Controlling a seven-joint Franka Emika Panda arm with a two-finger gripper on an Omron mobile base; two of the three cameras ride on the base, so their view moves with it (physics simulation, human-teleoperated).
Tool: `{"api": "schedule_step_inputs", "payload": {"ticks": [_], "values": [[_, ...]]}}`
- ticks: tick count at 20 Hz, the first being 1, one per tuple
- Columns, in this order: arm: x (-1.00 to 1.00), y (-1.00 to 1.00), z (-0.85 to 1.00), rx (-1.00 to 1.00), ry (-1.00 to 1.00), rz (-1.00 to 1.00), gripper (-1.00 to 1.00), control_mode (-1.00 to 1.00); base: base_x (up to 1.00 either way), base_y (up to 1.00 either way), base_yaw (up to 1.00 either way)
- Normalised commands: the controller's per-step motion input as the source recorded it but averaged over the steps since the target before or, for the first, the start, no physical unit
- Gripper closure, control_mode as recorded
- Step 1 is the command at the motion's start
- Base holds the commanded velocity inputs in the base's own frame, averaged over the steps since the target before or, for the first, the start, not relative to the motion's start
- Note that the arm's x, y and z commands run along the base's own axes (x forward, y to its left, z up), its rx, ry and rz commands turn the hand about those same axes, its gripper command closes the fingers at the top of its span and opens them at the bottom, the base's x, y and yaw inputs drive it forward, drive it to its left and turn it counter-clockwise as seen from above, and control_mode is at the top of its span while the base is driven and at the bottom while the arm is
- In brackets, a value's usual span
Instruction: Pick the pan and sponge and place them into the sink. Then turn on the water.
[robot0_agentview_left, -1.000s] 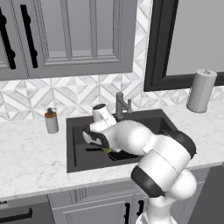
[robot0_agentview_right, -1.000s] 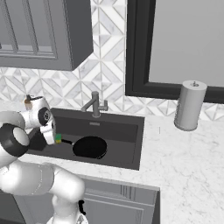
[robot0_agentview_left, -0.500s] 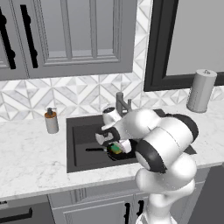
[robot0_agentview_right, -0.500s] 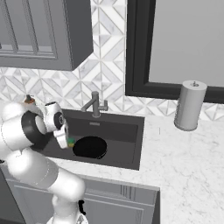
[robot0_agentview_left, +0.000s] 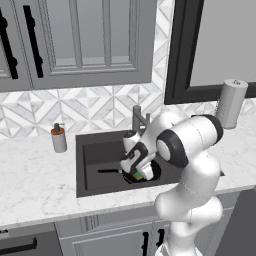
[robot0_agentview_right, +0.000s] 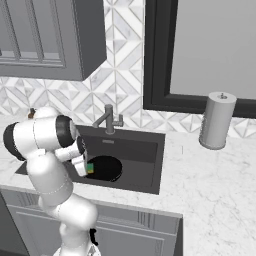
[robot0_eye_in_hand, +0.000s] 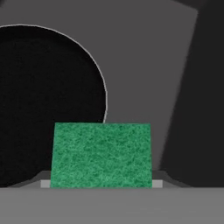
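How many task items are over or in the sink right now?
2. The round black frying pan lies on the floor of the dark charcoal sink, handle pointing left. The small green-and-yellow sponge is held in the hand just above the pan. Nothing else visible; the arm may hide some.

Pan (robot0_agentview_left: 142, 175) lies in the sink (robot0_agentview_left: 95, 160), towards its right half, handle pointing left across the basin floor. Sponge (robot0_eye_in_hand: 101, 155) sits between the gripper's (robot0_agentview_left: 136, 172) fingers, above the pan's near edge. Tap (robot0_agentview_right: 108, 120) stands at the sink's back edge, behind the pan. Soap bottle (robot0_agentview_left: 59, 138) on the counter (robot0_agentview_left: 35, 180) just left of the sink. Paper roll (robot0_agentview_right: 217, 120) upright on the counter, well right, by the window frame.
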Motion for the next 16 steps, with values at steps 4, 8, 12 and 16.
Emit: {"api": "schedule_step_inputs", "payload": {"ticks": [4,8,12,16], "values": [[0.57,0.02,-0.29,-0.07,-0.04,0.0,1.0,-1.0,0.0,0.0,0.0],[0.49,0.06,-0.23,-0.07,-0.04,0.0,1.0,-1.0,0.0,0.0,0.0],[0.44,0.1,-0.27,-0.06,-0.01,0.0,1.0,-1.0,0.0,0.0,0.0],[0.45,0.04,-0.22,-0.03,-0.02,0.0,1.0,-1.0,0.0,0.0,0.0]]}}
